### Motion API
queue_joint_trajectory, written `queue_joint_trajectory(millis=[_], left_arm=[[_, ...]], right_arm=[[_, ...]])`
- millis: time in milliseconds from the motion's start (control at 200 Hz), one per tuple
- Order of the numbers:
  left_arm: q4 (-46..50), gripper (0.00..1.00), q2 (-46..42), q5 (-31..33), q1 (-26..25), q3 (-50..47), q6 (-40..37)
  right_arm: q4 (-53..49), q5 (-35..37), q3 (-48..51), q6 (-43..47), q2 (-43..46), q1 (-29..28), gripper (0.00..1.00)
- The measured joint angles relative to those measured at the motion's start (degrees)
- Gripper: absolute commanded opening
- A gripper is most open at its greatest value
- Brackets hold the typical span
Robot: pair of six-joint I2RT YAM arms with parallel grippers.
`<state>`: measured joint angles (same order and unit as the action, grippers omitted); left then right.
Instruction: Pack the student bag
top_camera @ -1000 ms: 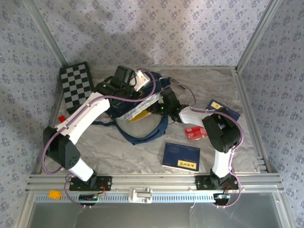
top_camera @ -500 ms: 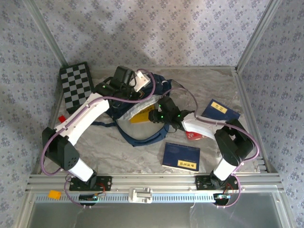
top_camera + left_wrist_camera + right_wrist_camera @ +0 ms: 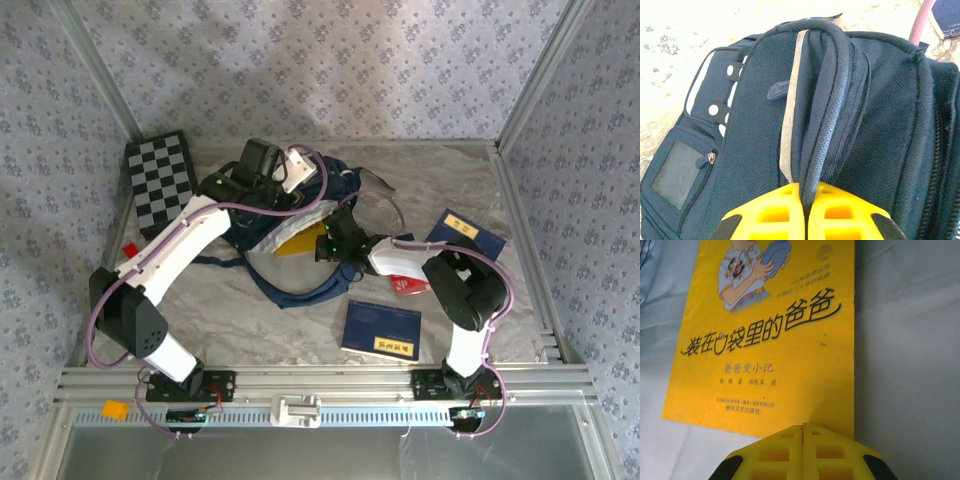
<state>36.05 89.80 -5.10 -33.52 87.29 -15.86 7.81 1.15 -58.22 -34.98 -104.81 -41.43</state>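
The student bag (image 3: 338,184), navy with white trim, lies at the back middle of the table, its mouth toward the front. My left gripper (image 3: 298,195) is shut on the bag's dark carry handle (image 3: 826,125), which runs up from between the yellow fingers (image 3: 765,215); the gripper (image 3: 805,192) holds the top of the bag (image 3: 880,100) up. A yellow book (image 3: 292,243) lies in the bag's mouth on pale lining. My right gripper (image 3: 322,243) is shut, with nothing between its jaws. The gripper's tips (image 3: 803,429) sit at the lower edge of the yellow book (image 3: 765,340).
A checkerboard (image 3: 160,180) lies at the back left. A dark blue book (image 3: 381,329) sits front centre-right and another (image 3: 463,232) at the right. A red packet (image 3: 408,283) lies under my right forearm. The bag's strap (image 3: 300,288) loops toward the front.
My right gripper has closed and drawn back a little toward the front at the yellow book in the bag's mouth, its elbow swinging out then back. The left arm has held still on the handle.
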Motion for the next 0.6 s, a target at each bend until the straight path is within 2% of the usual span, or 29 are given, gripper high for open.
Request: queue_joint_trajectory(millis=[165, 300, 455, 605], left_arm=[[0.0, 0.0, 0.0, 0.6, 0.0, 0.0, 0.0], [-0.1, 0.0, 0.0, 1.0, 0.0, 0.0, 0.5], [-1.4, 0.0, -0.1, 1.0, 0.0, -1.8, 1.8], [-3.8, 0.0, -0.1, -0.1, -0.3, -6.6, 4.7]], right_arm=[[3.5, -0.9, -0.9, 0.6, -1.5, 1.2, 0.04], [3.3, -1.7, 0.0, 1.7, 1.2, 1.1, 0.06], [-0.8, -3.4, 5.7, 3.0, 12.3, 0.9, 0.12], [-9.3, -3.1, 8.6, 2.9, 24.0, 1.1, 0.17]])
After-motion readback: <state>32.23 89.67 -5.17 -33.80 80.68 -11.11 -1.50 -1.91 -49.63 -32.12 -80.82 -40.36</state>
